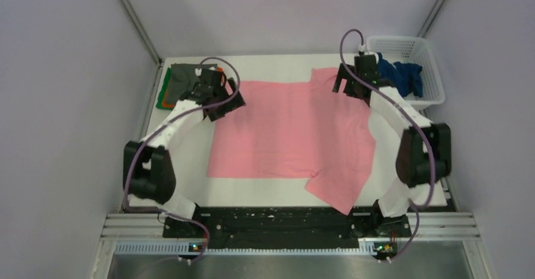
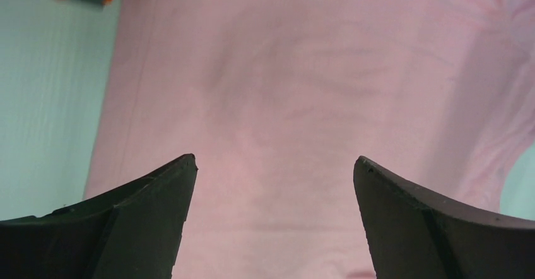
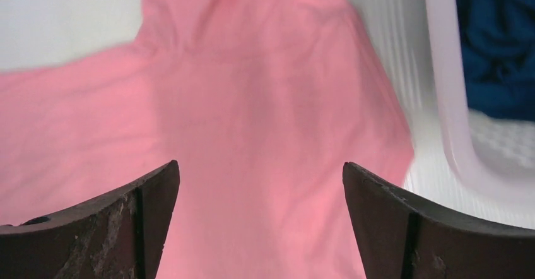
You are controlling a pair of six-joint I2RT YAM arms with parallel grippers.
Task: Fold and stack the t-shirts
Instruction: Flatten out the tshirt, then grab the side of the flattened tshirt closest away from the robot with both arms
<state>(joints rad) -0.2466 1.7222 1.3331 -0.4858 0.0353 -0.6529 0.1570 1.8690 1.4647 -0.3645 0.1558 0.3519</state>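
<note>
Worktop (image 1: 252,192): white, flat, matte, fills the middle of the top view.

Pink t-shirt (image 1: 284,130): biggest item, centre of the frame, laid out flat on the worktop and unfolded. Body is a rough rectangle running left to right. One short sleeve points to the top, right of centre. The other sticks out at the lower right toward the bottom edge. Soft plain knit, light pink, mostly smooth. Faint creases show in the left wrist view, and the cloth is rumpled along its right edge.

Basket (image 1: 433,77): upper right, white plastic mesh, rectangular, with a thick smooth rim. It sits just beside the pink sleeve.

Dark blue t-shirt (image 1: 404,77): bunched loosely inside the basket, unfolded, partly draped at the left rim.

Folded stack, upper left, just beside the pink shirt's top left corner: grey t-shirt (image 1: 185,74) on top, folded square. Only the edges of the orange t-shirt (image 1: 167,104) and green t-shirt (image 1: 164,84) peek out at the left side.

Left hand (image 2: 274,162): over the shirt's upper left area. Dark wedge-shaped fingers (image 2: 145,216) are spread wide with nothing between them.

Right hand (image 3: 260,165): over the upper sleeve, next to the basket rim. It is also spread wide and empty, with scuffed dark pads (image 3: 120,222).

Neither hand touches the cloth.
</note>
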